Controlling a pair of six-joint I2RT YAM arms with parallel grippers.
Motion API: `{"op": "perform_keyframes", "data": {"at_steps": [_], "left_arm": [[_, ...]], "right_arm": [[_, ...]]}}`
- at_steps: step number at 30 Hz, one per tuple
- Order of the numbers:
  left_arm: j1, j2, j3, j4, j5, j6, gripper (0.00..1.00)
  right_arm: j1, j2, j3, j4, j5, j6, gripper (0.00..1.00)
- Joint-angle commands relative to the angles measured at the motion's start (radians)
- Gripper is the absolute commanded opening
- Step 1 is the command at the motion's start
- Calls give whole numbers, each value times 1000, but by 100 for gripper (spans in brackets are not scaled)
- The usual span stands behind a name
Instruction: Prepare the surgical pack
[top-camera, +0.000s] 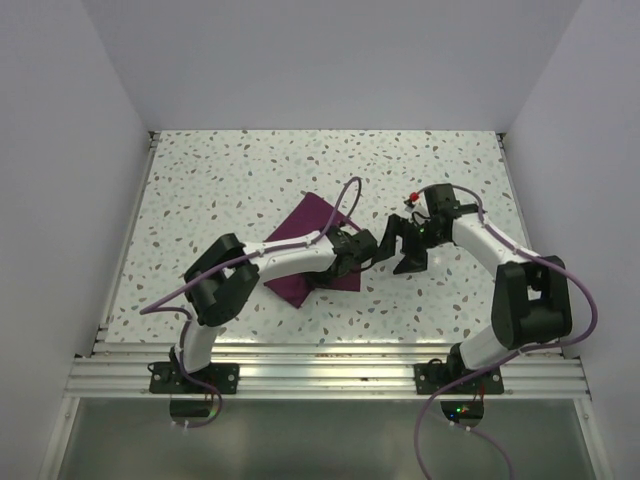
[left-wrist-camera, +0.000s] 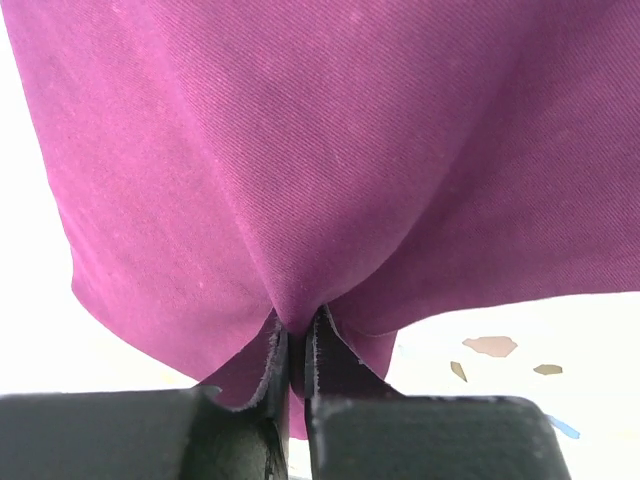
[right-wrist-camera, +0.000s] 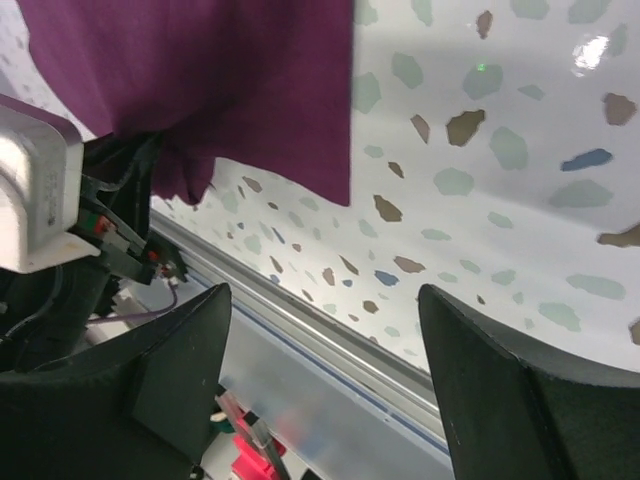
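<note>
So, the left arm (top-camera: 285, 258) is stretched out low across the bench (top-camera: 220, 180), with the left hand (top-camera: 357, 250) laid at the right-hand edge of the maroon cloth (top-camera: 305, 225). In the wrist view that hand is clamped right down on the fabric, and a fold of it is squeezed between the 2 fingers (left-wrist-camera: 268, 365). The right arm (top-camera: 480, 238) is folded back on itself. The right hand (top-camera: 408, 245) is held just beside the left one, spread wide with nothing in it, close to the cloth's edge but apart from it. The cloth is seen as a plain maroon-purple sheet lying around the middle of the bench, puckered into creases where it's pinched.
</note>
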Motion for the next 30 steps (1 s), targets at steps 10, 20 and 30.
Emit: {"op": "perform_keyframes", "data": {"at_steps": [10, 20, 30], "left_arm": [[6, -48, 111, 11, 87, 65, 0], [35, -106, 147, 18, 185, 114, 0], [40, -120, 200, 44, 256, 168, 0]], "right_arm": [[116, 162, 2, 331, -185, 247, 45], [173, 280, -12, 613, -219, 468, 8], [274, 352, -76, 1022, -138, 716, 0]]}}
